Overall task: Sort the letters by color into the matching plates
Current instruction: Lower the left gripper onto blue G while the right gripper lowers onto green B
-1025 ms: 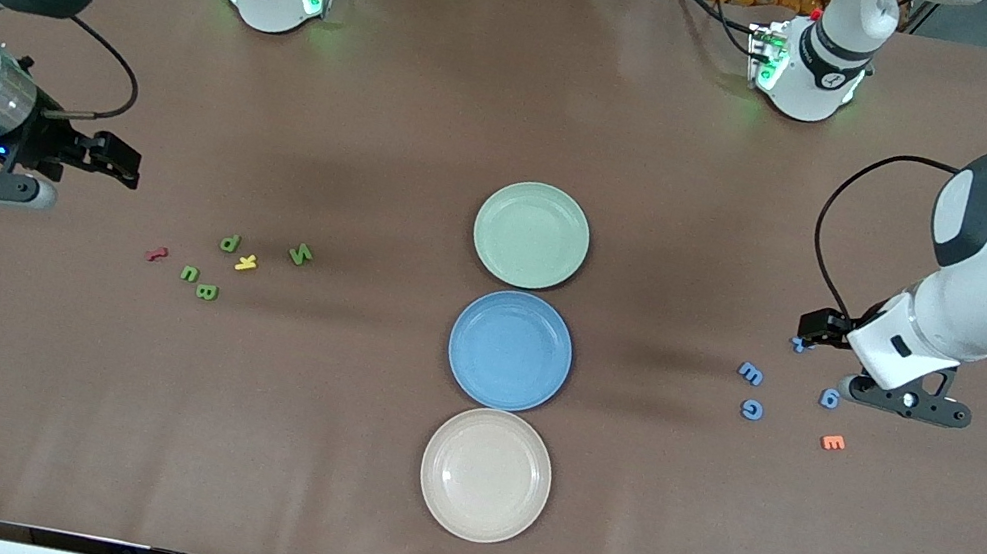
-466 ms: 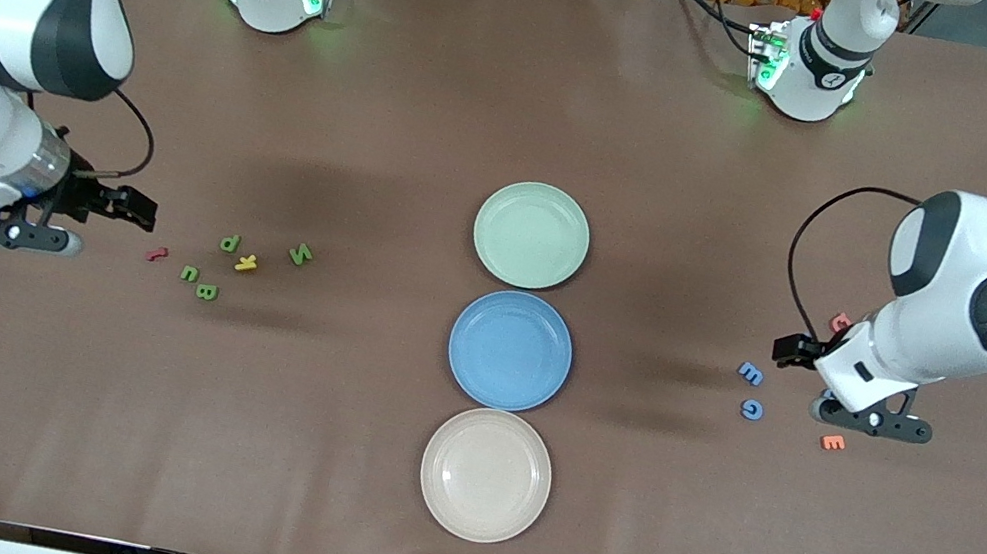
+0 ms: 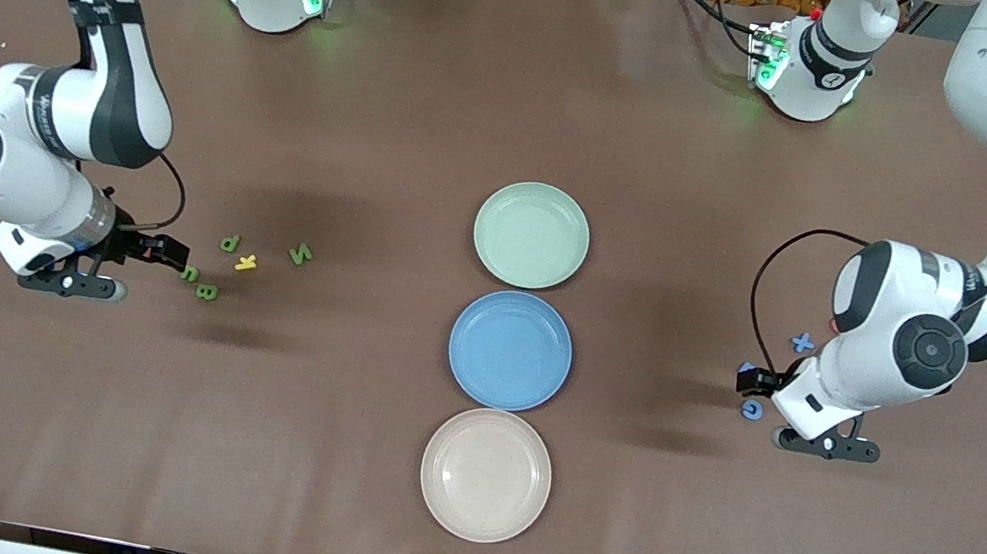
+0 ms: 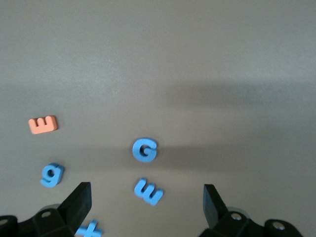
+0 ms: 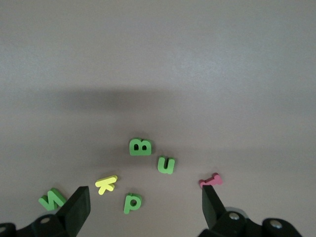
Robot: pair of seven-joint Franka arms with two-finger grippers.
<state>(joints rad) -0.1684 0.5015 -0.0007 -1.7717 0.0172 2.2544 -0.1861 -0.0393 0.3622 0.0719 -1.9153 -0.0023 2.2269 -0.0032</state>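
Green chunky toy letters (image 5: 140, 146) lie beneath the spread right pincer (image 5: 143, 210), blue ones (image 4: 145, 150) beneath the spread left pincer (image 4: 147, 207); each should centre on one letter, avoiding neighbours, before carrying it to the mint (image 3: 537, 198) or blue round plate (image 3: 518, 307)

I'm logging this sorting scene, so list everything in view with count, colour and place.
green letters: four, dark green, toward the right arm's end.
yellow letter: one, among the green ones.
pink letters: two, one beside them, one by the blue ones, mostly hidden by the left arm.
blue letters: four, toward the left arm's end.
orange letter: one, beside the blue ones.
plates: three, mint, blue, cream, in a row mid-table, all bare.
table: brown.
right gripper: open, over green letters.
left gripper: open, over blue letters.
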